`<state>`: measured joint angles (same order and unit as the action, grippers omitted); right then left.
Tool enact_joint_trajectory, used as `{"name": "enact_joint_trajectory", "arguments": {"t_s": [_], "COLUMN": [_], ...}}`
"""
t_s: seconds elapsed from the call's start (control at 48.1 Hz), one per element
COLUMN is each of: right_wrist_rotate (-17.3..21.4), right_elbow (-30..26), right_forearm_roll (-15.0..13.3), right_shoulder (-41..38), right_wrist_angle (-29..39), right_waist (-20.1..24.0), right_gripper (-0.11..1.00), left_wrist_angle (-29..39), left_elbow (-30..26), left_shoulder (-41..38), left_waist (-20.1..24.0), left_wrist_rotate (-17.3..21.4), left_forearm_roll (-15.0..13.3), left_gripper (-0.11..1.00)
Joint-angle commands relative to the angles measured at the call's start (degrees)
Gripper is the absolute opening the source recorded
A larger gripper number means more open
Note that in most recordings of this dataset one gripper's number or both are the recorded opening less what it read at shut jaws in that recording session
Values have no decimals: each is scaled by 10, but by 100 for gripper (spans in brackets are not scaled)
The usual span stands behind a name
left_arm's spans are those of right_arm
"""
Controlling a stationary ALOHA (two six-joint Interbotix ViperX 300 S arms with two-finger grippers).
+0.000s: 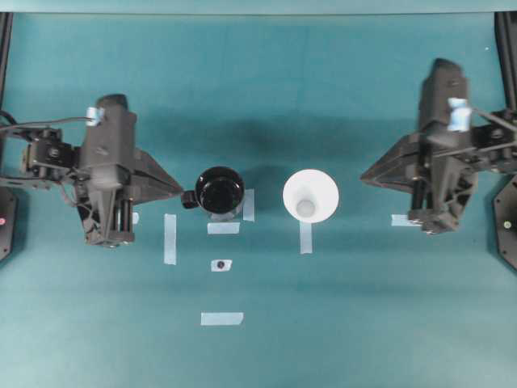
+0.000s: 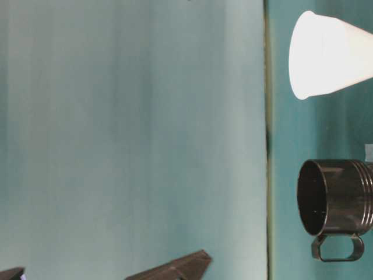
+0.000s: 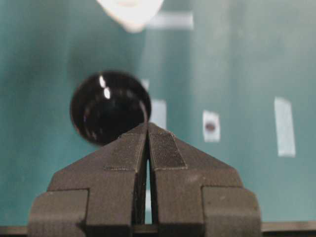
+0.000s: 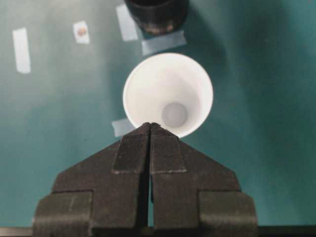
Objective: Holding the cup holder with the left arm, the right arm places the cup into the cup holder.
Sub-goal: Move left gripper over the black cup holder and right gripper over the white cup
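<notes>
Facing each other across the teal table (image 1: pixel 266 347), both grippers are seen closed and empty, the cup holder and cup standing between them.

The left gripper (image 1: pixel 179 192) is shown with its ribbed black fingers (image 3: pixel 165 150) pressed together at the tips, pointed toward the cup holder (image 1: pixel 219 191), just beside its small side handle but not touching it. The right gripper (image 1: pixel 363 175) is likewise shut on nothing, its tip near the cup (image 1: pixel 311 196). The cup holder is a glossy black cylinder standing upright; the cup is a plain white paper cone, wide rim up, small round base down. Pale tape strips (image 1: pixel 170 239) are stuck to the cloth-like surface. No writing or brand can be read.
</notes>
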<state>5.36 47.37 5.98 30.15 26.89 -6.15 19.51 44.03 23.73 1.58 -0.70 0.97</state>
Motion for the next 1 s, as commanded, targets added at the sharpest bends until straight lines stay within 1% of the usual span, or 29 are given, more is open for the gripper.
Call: {"name": "enact_joint_trajectory", "arguments": {"t_s": [0.0, 0.166, 0.416, 0.582, 0.728, 0.873, 0.977], "right_wrist_rotate": [3, 2, 2, 0, 0, -1, -2], "right_elbow": [-25, -47, -75, -87, -98, -110, -120], "right_forearm_roll": [-1, -5, -25, -25, -26, -26, -26], "right_shoulder": [-48, -80, -122, -143, -162, -181, -196], "right_wrist_angle": [7, 31, 49, 49, 49, 50, 63], "right_waist": [-4, -7, -18, -25, -32, -36, -40], "right_gripper": [2, 2, 2, 2, 2, 2, 2], "left_wrist_angle": [18, 50, 68, 74, 83, 123, 156], "left_elbow": [-20, -38, -50, -50, -64, -87, -103], "left_shoulder": [-3, -21, -46, -58, -73, -95, -113], "left_waist": [1, 4, 11, 22, 29, 33, 33], "left_wrist_rotate": [1, 2, 15, 18, 18, 19, 19], "left_forearm_roll": [2, 3, 3, 3, 3, 3, 3], "left_gripper": [3, 3, 3, 3, 3, 3, 3]}}
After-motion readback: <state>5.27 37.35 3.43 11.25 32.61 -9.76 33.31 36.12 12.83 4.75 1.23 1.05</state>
